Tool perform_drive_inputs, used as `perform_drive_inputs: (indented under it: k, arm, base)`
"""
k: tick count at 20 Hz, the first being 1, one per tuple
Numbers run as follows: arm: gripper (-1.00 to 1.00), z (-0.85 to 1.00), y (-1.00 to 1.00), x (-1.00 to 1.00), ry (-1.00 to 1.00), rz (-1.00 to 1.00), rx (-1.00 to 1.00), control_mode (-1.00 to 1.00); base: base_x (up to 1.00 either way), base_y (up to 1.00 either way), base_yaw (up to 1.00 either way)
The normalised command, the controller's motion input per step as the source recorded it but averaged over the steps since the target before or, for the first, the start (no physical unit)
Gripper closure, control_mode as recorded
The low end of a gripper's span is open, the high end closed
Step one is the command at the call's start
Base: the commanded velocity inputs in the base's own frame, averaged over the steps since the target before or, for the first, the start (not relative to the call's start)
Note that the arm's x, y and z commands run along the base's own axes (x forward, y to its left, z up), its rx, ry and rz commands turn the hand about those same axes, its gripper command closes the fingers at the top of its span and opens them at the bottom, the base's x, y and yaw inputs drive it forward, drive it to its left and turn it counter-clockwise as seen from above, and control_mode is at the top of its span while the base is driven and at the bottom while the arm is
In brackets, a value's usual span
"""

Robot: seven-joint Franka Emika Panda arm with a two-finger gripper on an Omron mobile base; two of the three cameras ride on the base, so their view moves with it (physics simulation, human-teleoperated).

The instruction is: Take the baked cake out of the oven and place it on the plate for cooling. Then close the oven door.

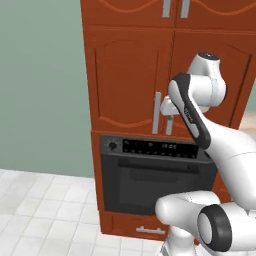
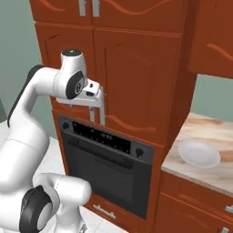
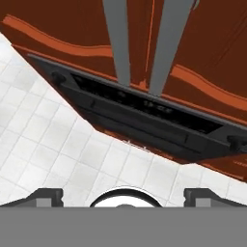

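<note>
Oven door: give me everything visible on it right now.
The wide flat black oven door is shut, upright and flush in the black built-in oven, under the dark control strip with a round knob at each end. It has a darker rectangular window and a black bar handle along its top. Nothing touches it.

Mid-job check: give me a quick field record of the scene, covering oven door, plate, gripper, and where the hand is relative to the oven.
oven door: shut, flush with the oven front
door handle: black bar below the control strip, untouched
plate: white, bare, on the wooden counter right of the oven
gripper: open, holding nothing
hand position: in front of the cabinet doors' silver handles, above the oven, pointing down
cake: cannot be seen with the door shut
</note>
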Motion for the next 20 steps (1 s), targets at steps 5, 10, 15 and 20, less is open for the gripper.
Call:
perform_drive_inputs:
  k: [5,10,15,20]
  arm:
    - [-1.0,0.0,0.0,0.0,0.0,0.0,0.0,1.0]
    - [-1.0,0.0,0.0,0.0,0.0,0.0,0.0,1.0]
    - [-1.0,0.0,0.0,0.0,0.0,0.0,0.0,1.0]
    - [-1.0,0.0,0.0,0.0,0.0,0.0,0.0,1.0]
  base:
    - [-0.46,-0.48,0.46]
    - [-0.34,-0.44,0.38]
    - [-0.17,-0.51,0.25]
    - [-0.34,-0.45,0.27]
